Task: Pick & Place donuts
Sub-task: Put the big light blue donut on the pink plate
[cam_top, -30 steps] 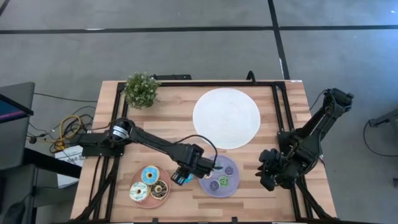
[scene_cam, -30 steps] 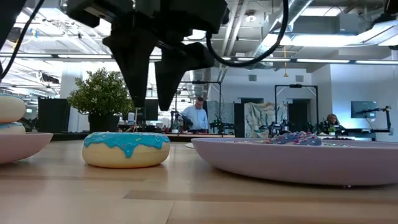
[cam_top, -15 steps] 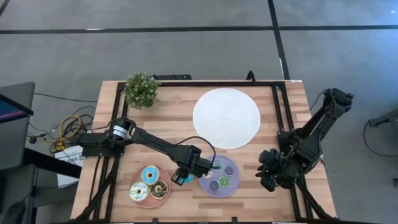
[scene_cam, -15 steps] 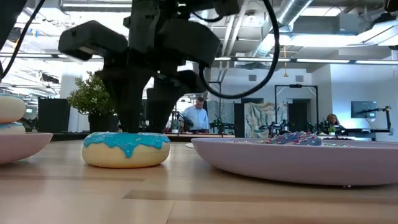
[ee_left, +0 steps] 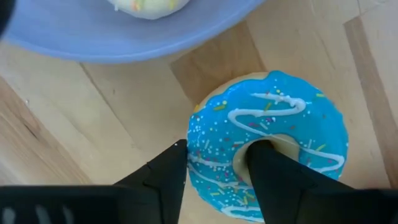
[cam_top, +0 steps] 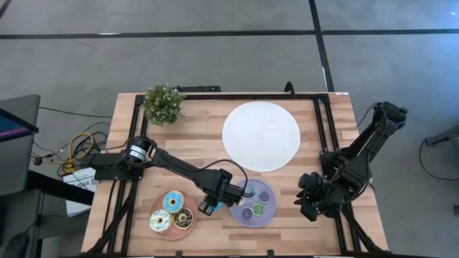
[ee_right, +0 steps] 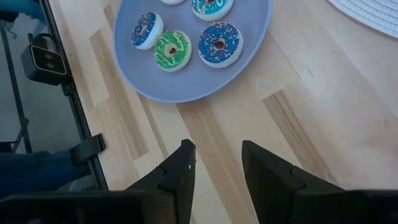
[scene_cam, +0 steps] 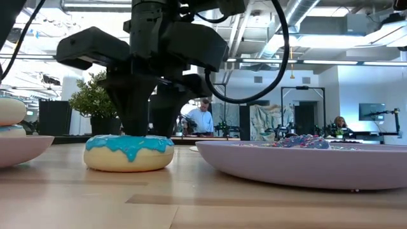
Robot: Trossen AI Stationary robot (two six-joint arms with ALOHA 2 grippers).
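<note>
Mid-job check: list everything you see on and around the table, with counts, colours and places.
Blue-iced ring donut: one, on the wood between the pink and purple plates.
Round pink plate: one, front left, holding three larger donuts.
Round purple plate: one, front centre, holding small donuts.
Large round white placemat: one, back centre.
Leafy green potted plant: one, back left corner.
Left pincer: open, one finger in the blue donut's hole, one outside.
Right pincer: open, front right, over bare wood.

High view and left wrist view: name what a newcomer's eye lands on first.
The left end effector is down on a blue-iced donut lying on the table between the pink plate and the purple plate, one finger in its hole. Farther back lies a large white placemat. The right end effector waits, open, by the table's right edge.
</note>
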